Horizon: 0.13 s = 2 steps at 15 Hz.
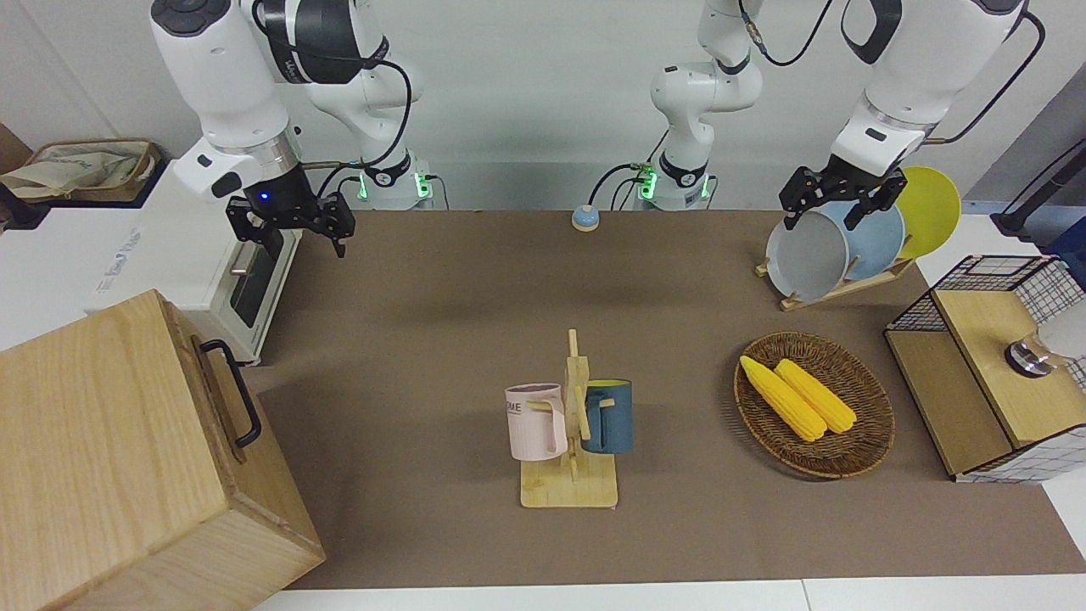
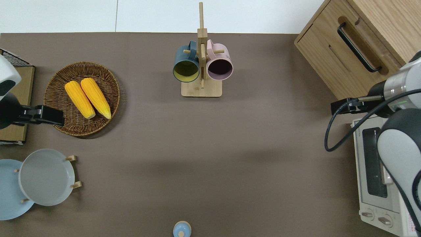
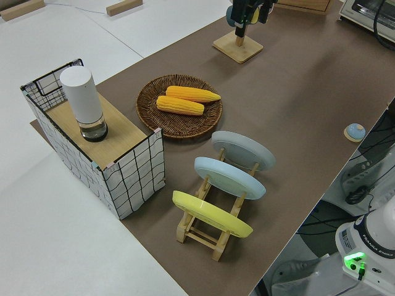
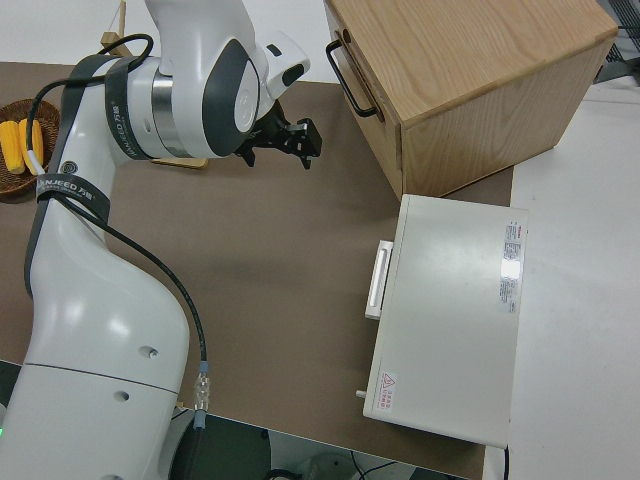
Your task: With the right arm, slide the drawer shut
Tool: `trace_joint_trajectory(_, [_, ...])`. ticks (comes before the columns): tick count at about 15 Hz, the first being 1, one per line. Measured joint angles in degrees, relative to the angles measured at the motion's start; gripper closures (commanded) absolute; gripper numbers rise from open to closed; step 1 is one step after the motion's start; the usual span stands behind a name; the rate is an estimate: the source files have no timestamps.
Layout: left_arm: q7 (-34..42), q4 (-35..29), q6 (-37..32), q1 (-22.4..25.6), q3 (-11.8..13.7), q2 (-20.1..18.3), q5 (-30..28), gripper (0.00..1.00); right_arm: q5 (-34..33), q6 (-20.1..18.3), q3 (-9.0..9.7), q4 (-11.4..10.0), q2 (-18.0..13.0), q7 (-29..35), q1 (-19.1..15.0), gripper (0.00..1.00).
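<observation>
Drawer (image 1: 222, 406) front view: flush in cabinet (image 1: 110, 458) at right arm's table end; right gripper (image 1: 293, 229) apart from it, fingers spread, empty | overhead: gripper (image 2: 342, 107) by toaster oven (image 2: 378, 171) corner nearest cabinet | left arm parked, its jaws open

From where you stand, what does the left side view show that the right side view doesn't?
Only the left side view shows the three plates in their wooden rack and the wire-and-wood box with a white cylinder on it. The right side view shows more of the white toaster oven, the cabinet with its drawer shut, and the right tool. Both show the basket of corn.
</observation>
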Motion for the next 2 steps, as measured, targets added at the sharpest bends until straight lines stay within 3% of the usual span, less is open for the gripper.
trace_joint_trajectory(2, [0.0, 0.0, 0.0, 0.0, 0.0, 0.0, 0.0, 0.01, -0.28, 0.0, 0.09, 0.08, -0.14, 0.0, 0.06, 0.009])
